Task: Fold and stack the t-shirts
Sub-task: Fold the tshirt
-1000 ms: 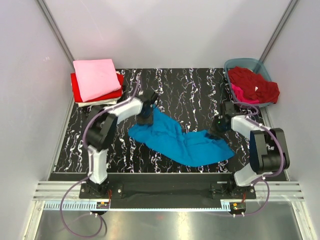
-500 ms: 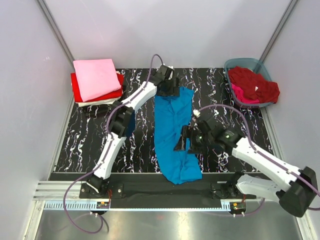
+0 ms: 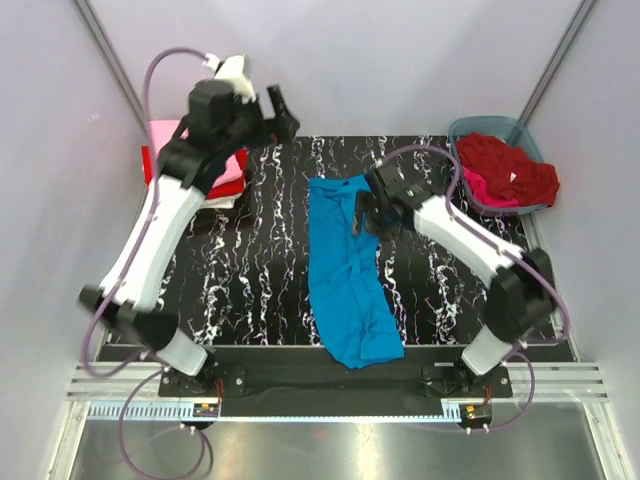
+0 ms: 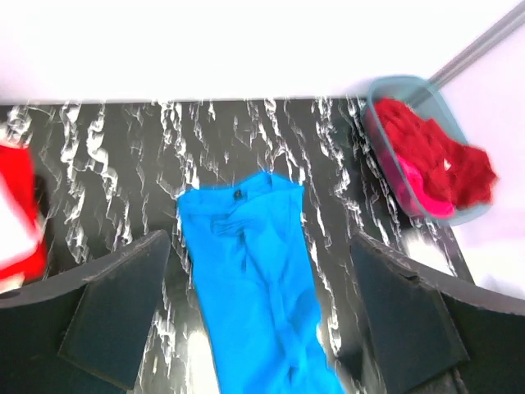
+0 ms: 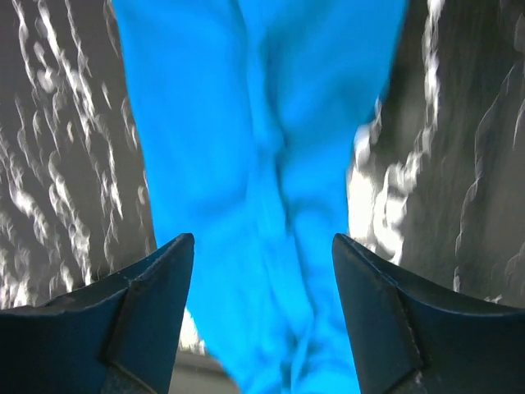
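Top external view: turquoise t-shirt (image 3: 345, 275) is lying mid-tabletop (image 3: 250, 270), long axis running top to bottom of frame. Right claw (image 3: 362, 222) — jaws spread, gripping nothing — is hovering nearer, at its upper right edge; left claw (image 3: 278, 112), wide and empty, upper left.

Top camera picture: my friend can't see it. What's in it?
A turquoise t-shirt lies in a long strip down the middle of a black marbled table. The right gripper hovers open over its far end; the left gripper is raised open by a stack of folded shirts. A plastic tub holds crumpled red shirts.
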### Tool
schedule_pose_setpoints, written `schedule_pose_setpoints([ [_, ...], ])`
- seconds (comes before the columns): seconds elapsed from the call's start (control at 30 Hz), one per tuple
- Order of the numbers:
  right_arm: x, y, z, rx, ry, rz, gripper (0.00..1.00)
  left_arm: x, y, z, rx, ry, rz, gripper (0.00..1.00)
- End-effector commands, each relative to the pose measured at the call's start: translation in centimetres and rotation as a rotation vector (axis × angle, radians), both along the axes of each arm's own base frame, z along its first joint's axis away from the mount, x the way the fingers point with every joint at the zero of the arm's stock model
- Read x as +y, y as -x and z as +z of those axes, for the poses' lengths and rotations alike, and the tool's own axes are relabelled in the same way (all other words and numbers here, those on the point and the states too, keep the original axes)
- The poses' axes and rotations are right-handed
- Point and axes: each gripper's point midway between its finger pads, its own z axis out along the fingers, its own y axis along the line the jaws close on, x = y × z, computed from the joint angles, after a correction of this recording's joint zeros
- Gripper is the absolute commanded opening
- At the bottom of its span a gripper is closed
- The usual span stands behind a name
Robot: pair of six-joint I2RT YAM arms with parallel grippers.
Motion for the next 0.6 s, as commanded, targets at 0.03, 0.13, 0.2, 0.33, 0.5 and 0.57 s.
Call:
schedule_pose_setpoints([
  [0.03, -0.6, -6.9, -0.5, -0.098, 0.257, 0.033, 0.75, 2.7, 7.9, -9.6, 0.232, -0.104, 0.018, 0.99],
  [0.13, 0.1, -9.7, -0.7, -0.104, 0.321, 0.034, 0.72, 4.2, 12.8, -10.5, 0.235, -0.096, 0.015, 0.99],
  [0.2, 0.8, -11.6, -2.7, -0.09, 0.356, 0.042, 0.7, 5.8, 16.2, -12.6, 0.277, -0.126, 0.028, 0.99],
  [0.33, 1.8, -13.2, -8.0, 0.006, 0.383, 0.067, 0.68, 8.0, 21.0, -15.9, 0.319, -0.134, 0.047, 0.99],
  [0.5, 3.1, -14.9, -11.5, 0.034, 0.351, 0.075, 0.64, 10.8, 23.7, -16.5, 0.281, -0.127, 0.105, 0.99],
  [0.57, 3.2, -14.9, -13.8, 0.078, 0.353, 0.082, 0.64, 11.1, 24.1, -17.3, 0.283, -0.146, 0.103, 0.99],
])
